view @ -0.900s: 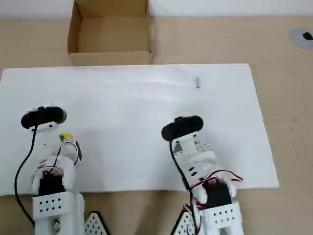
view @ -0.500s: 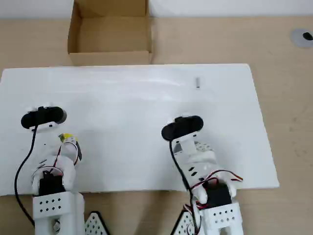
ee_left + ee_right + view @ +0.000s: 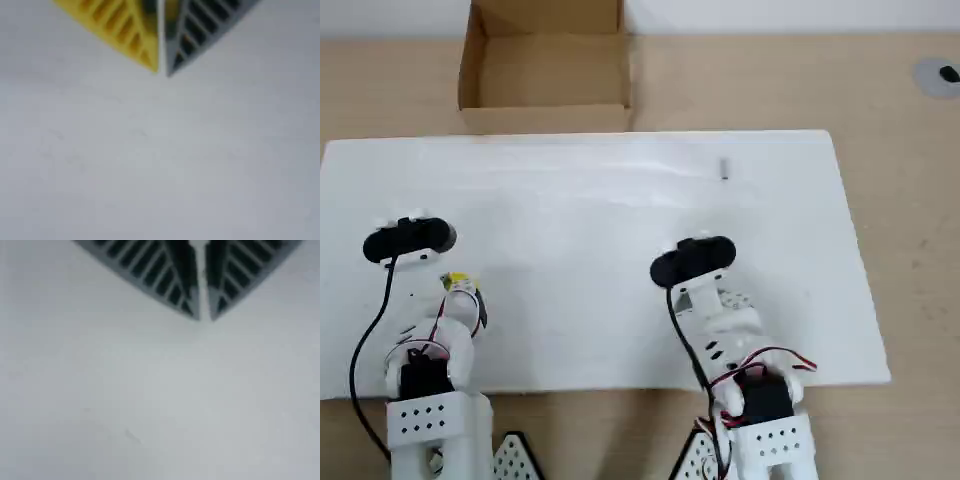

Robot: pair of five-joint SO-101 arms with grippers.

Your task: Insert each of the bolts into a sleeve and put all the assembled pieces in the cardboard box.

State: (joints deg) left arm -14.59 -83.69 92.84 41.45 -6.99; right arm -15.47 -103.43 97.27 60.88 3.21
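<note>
Left claw, right claw: shut, empty, low over white sheet, near side; likely rest pose. Small grey part far right, bolt or sleeve unclear. Cardboard box far left, open-topped for loading.

My desk is pale wood, a white sheet spread over most of it. Off the sheet's far right corner I see a round grey cap; beyond its far edge, a pale strip

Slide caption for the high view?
Left arm and right arm sit folded at the near edge of the white sheet; small grey part ahead, cardboard box beyond.
</note>
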